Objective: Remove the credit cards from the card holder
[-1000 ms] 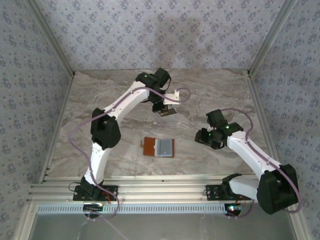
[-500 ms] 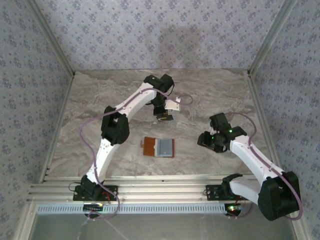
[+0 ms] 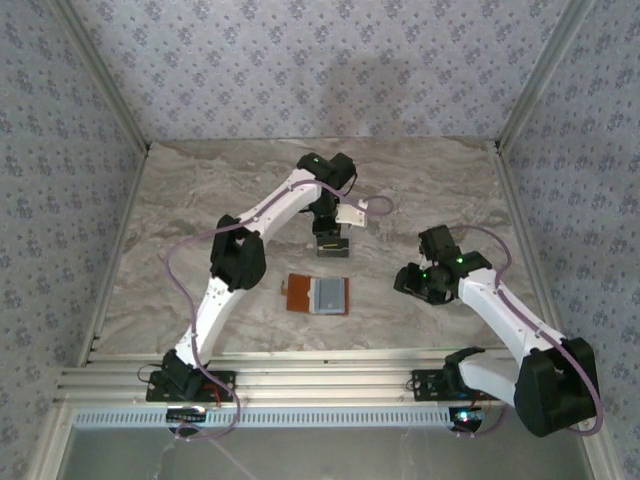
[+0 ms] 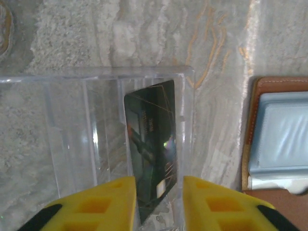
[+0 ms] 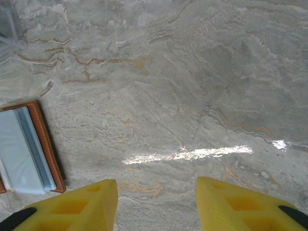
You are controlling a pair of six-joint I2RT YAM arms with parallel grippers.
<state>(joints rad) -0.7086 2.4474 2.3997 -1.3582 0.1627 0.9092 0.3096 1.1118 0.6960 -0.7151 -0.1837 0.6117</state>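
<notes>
Left claw (image 4: pixel 160 192) hangs narrowly parted over a clear box (image 4: pixel 72 125). One black card (image 4: pixel 151 139) sits in the box, its long axis running away from the fingers. Right claw (image 5: pixel 156 202) gapes wide above the table (image 5: pixel 192 96), gripping nothing. The holder (image 3: pixel 318 295) lies open between the arms, blue-grey lining up, long axis left-right.

Two yellow fingers (image 5: pixel 72 207) stand apart over bare marble tabletop (image 5: pixel 192 96). At the left edge lies the open card holder (image 5: pixel 29 149) (orange-brown rim, pale blue-grey lining), not touching either finger.
</notes>
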